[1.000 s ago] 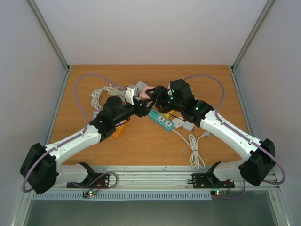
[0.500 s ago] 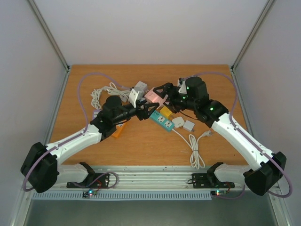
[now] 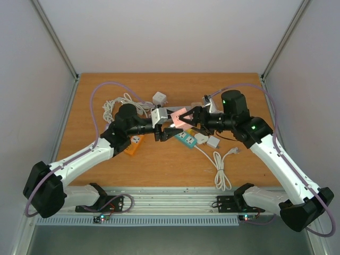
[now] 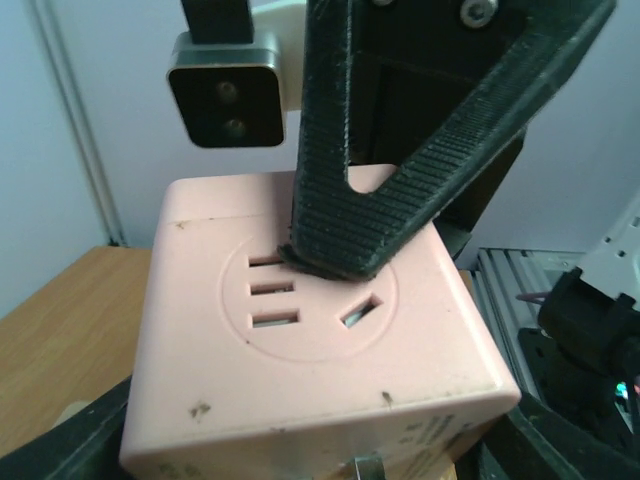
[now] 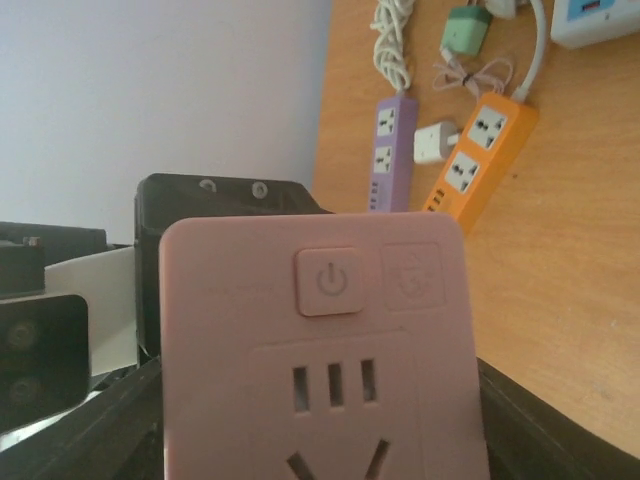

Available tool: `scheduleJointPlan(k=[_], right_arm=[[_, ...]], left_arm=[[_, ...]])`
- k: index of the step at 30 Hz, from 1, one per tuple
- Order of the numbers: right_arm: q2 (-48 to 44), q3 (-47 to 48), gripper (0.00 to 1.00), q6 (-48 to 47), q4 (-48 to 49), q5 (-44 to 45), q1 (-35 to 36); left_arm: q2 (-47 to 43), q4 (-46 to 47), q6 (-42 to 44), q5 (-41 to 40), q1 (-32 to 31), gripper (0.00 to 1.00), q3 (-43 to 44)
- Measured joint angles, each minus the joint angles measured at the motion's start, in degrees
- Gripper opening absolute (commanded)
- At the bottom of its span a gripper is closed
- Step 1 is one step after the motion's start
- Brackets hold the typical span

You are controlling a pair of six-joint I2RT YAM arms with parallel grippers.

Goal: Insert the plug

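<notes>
The pink cube (image 4: 310, 330), a socket block, hangs above the table (image 3: 159, 164) near its middle, between the two grippers. The face toward the left wrist camera has a round recess with three flat slots and one slanted slot. Small grey print runs along the cube's lower side, too small to read. The face toward the right wrist camera bears a square button (image 5: 330, 282) marked with a power symbol. Beside the button is a faint embossed emblem that cannot be made out, and below them are three upright slots and a slanted pair. The left gripper (image 3: 164, 130) is clamped on the pink cube, its fingers (image 4: 60, 450) set against both lower corners. The right gripper (image 3: 194, 118) flanks the cube from the opposite side. One ribbed fingertip (image 4: 330, 255) touches the slotted face, but whether the pair grips or stands slightly apart cannot be told. A teal strip (image 3: 183, 138) lies on the table just below the cube, with a white cord (image 3: 219, 170) trailing toward the near edge. Farther left, a purple strip (image 5: 390, 150) and an orange strip (image 5: 480, 160) lie side by side with a white adapter (image 5: 435, 142) between them. A green plug (image 5: 465, 30) lies beyond them.
</notes>
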Motion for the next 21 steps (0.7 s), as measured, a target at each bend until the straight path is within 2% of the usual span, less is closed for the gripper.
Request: scheduleJointPlan(k=[2,5,11,18,21], right_arm=[[-0.6,0.0,0.63,-0.7,-0.8,-0.9,-0.1],[-1.4,0.0,0.60,-0.4,-0.6,-1.8,-0.3],[-1.6,-0.2,0.70,0.5,0.4,-2.6,-0.3],[-1.6,-0.7,0.63,1.4,0.5,-3.9,-0.4],[-1.6,-0.7,0.65,1.4,0.7,-5.6,-0.9]], left_arm=[[0.0,-2.6,2.2,1.6,0.0,0.45,1.6],[0.0,-5.9,4.5,3.2,0.3,0.45,3.8],[0.0,-9.2,6.5,4.4,0.7,0.45,5.5],[0.0,-11.6,7.6,5.9,1.0,0.45,6.3],[0.0,-12.9,8.5,6.6,1.1,0.45,7.0]])
